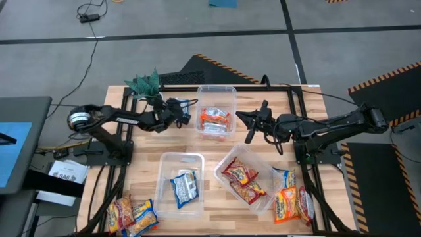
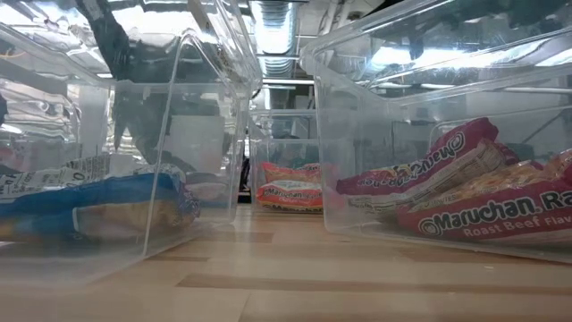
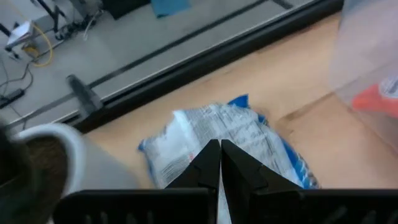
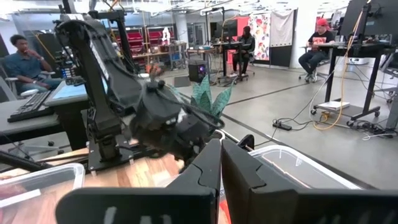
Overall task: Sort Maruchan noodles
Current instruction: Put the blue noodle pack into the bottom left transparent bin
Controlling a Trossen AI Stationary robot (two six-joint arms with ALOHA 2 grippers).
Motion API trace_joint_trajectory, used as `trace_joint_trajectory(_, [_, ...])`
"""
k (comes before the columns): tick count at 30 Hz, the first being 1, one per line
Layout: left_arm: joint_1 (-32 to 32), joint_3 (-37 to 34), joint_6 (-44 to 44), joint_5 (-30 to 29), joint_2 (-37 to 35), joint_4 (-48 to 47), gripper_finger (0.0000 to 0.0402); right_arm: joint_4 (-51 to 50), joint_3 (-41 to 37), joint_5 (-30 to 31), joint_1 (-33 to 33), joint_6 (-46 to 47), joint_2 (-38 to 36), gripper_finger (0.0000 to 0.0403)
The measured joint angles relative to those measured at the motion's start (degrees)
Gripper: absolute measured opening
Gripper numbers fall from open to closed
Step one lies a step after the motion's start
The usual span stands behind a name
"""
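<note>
Blue noodle packet seemingly pinched by left pincer, right pincer clenched, empty

Wooden table carries three clear plastic bins: one at the far centre, one at the near left-centre, one tilted at the near right-centre. A small green potted plant stands at the far left corner. Yellow-black hazard tape marks the grey floor beyond. A paper label lies left of the table. People sit at desks in the room behind.
</note>
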Motion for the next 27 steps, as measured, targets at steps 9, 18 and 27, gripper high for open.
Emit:
trace_joint_trajectory(9, [0.0, 0.33, 3.85, -3.32, 8.76, 11.41, 0.0, -0.17, -0.01, -0.01, -0.01, -0.12, 0.0, 0.0038])
trace_joint_trajectory(18, [-1.19, 0.49, 2.47, 5.68, 8.85, -2.09, 0.0, -0.17, -0.01, -0.02, 0.0, -0.12, 0.0, 0.0038])
trace_joint_trajectory(27, [-11.66, 0.32, -6.09, 7.52, 5.94, -23.74, 0.0, -0.21, -0.02, -0.02, 0.04, -0.1, 0.0, 0.0038])
